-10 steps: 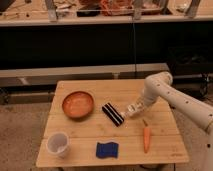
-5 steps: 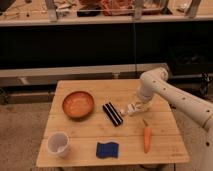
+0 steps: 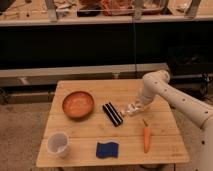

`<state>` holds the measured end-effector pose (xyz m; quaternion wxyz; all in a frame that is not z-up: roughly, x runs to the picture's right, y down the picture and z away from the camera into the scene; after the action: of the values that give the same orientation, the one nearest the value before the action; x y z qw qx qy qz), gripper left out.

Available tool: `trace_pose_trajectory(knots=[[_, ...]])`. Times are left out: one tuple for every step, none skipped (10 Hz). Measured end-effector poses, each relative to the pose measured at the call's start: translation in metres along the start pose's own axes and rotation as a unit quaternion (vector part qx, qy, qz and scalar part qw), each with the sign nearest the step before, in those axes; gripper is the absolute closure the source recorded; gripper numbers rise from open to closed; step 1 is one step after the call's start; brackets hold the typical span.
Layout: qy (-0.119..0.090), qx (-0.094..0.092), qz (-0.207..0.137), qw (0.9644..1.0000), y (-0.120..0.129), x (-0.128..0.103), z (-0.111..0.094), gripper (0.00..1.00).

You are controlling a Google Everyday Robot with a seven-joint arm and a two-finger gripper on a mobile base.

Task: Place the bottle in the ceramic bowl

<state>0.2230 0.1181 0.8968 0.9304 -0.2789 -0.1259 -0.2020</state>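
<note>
Nearest on the wooden table (image 3: 165, 150) lie one blue sponge (image 3: 107, 149), one white cup (image 3: 58, 144) and one carrot (image 3: 146, 139). Mid-table sits one black striped bar (image 3: 113, 114), with the one bottle (image 3: 125, 111) just to its right, low at the tabletop. The gripper (image 3: 133, 107) is right at the bottle; whether it holds it I cannot tell. Farther left is the one ceramic bowl (image 3: 78, 104), apart from the bottle. The white arm (image 3: 172, 97) enters from the right and bends at a raised elbow, its forearm sloping down-left.

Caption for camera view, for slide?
Gripper low at the bottle beside the black bar; ceramic bowl holds nothing yet.
</note>
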Motion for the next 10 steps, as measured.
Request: trace_pose_trajectory(knots=[[0.001, -0.001, 0.000, 1.0000, 0.001, 0.002, 0.001, 0.20], [0.002, 0.003, 0.002, 1.0000, 0.002, 0.004, 0.000, 0.21], [0.002, 0.008, 0.005, 1.0000, 0.002, 0.005, -0.003, 0.29], [0.001, 0.007, 0.003, 1.0000, 0.001, 0.004, -0.004, 0.41], [0.000, 0.007, 0.001, 1.0000, 0.000, 0.004, -0.004, 0.47], [-0.002, 0.005, -0.002, 1.0000, -0.001, 0.004, 0.000, 0.50], [-0.003, 0.004, -0.002, 1.0000, 0.000, 0.004, 0.006, 0.47], [-0.004, 0.003, -0.003, 1.0000, 0.000, 0.005, 0.011, 0.38], [-0.005, 0.003, -0.003, 1.0000, 0.000, 0.005, 0.013, 0.30], [-0.006, 0.004, -0.003, 1.0000, 0.000, 0.007, 0.013, 0.21]])
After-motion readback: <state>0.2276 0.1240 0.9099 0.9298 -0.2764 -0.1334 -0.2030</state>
